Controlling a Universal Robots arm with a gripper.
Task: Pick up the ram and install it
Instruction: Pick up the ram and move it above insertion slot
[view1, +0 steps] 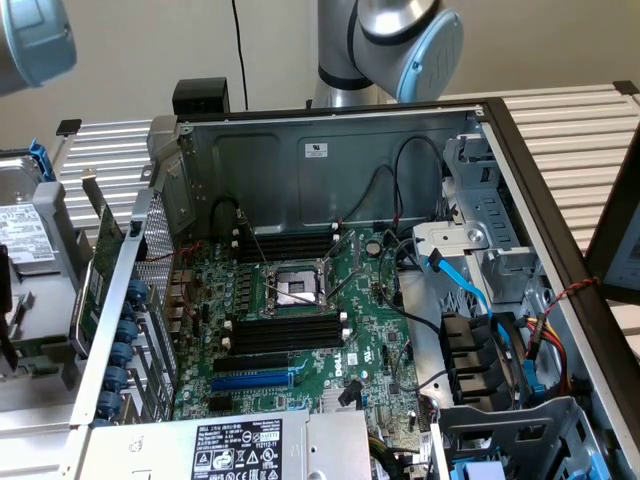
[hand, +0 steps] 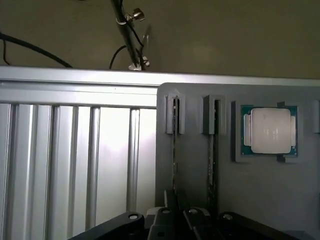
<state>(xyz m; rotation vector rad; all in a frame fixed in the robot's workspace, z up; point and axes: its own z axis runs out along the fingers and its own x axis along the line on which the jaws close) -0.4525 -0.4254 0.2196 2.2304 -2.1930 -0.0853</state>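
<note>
Two thin ram sticks stand edge-on in the slots of a grey holder tray (hand: 260, 195). In the wrist view my gripper (hand: 176, 212) sits at the near end of the ram (hand: 174, 145). Its dark fingers (hand: 162, 220) are drawn together on either side of the stick's edge. The second ram stick (hand: 212, 150) stands free in the neighbouring slot. In the exterior view the open computer case holds the green motherboard (view1: 370, 330). Its long black memory slots (view1: 285, 332) flank the CPU socket (view1: 292, 290).
A square processor chip (hand: 270, 131) rests in a pocket of the tray beside the sticks. Ribbed aluminium table (hand: 75, 165) lies alongside the tray. To the left of the case is a green expansion card (view1: 100, 262), and in the case are blue and black cables (view1: 470, 300), the drive bays and a power supply (view1: 240, 450).
</note>
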